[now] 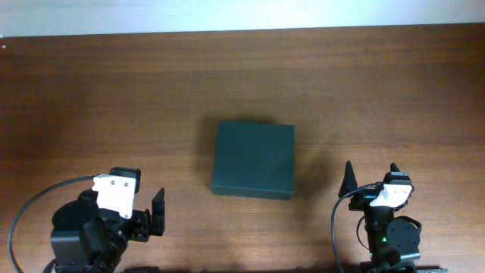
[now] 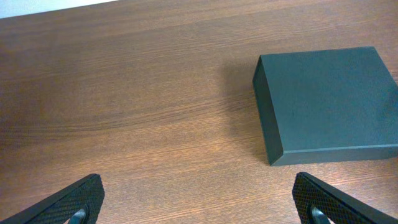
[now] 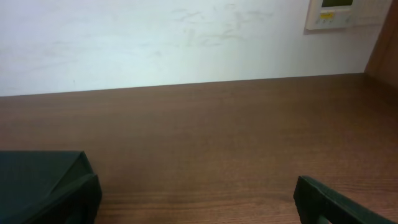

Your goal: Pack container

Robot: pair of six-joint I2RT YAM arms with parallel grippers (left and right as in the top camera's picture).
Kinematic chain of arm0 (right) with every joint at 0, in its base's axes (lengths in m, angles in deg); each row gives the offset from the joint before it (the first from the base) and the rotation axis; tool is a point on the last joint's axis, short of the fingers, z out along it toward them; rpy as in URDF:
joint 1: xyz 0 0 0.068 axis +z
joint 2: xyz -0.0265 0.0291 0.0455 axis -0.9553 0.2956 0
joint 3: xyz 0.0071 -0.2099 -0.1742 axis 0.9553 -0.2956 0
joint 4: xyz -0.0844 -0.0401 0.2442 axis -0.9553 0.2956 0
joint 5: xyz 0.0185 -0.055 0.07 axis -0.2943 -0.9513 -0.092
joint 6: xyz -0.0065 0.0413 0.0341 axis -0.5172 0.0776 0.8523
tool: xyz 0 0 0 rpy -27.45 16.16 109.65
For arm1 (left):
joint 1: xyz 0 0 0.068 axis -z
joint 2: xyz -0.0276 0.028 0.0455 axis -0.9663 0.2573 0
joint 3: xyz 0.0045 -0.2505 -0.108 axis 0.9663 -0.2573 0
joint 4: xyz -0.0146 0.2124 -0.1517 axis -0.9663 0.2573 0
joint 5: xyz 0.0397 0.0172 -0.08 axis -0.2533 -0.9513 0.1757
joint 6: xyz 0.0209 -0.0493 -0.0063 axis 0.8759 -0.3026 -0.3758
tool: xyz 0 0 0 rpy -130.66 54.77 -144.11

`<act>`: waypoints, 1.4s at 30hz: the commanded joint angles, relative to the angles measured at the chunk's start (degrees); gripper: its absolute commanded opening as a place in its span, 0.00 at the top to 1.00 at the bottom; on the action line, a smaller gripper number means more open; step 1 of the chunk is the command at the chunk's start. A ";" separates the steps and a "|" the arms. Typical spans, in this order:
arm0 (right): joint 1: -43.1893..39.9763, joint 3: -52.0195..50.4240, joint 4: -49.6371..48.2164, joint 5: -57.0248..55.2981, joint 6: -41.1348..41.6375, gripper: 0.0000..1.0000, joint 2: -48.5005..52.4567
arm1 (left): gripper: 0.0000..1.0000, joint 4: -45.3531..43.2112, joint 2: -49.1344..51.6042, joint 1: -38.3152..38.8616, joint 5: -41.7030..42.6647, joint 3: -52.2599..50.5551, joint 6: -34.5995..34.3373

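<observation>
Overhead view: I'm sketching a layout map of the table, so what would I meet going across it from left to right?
left gripper → container → right gripper

I count one container (image 1: pixel 252 160) and one table (image 1: pixel 91 91) under it. My own tools number two: the left gripper (image 2: pixel 199 202) and the right gripper (image 1: pixel 371 176). One wall panel (image 3: pixel 339 14) (seen only from my right wrist) completes the tally.

brown wooden table (image 1: pixel 114 91), closed container (image 1: pixel 253 159) lying flat
</observation>
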 commanded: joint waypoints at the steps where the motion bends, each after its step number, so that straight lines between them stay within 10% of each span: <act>1: -0.15 -0.61 -0.17 0.55 -0.46 0.01 -0.37 | 0.01 -0.13 -0.26 -0.04 0.63 -0.26 0.37; 21: -0.15 -0.61 -0.17 0.55 -0.46 0.01 -0.37 | 0.01 -1.70 -14.21 3.37 8.76 -7.30 0.55; 36: -0.15 -0.61 -0.17 0.55 -0.44 0.01 -0.37 | 0.01 -52.17 -30.69 4.07 0.20 -45.46 0.81; 42: -0.15 -0.61 -0.17 0.55 -0.46 0.01 -0.37 | 0.01 -59.30 -30.69 4.07 -7.58 -54.01 -5.46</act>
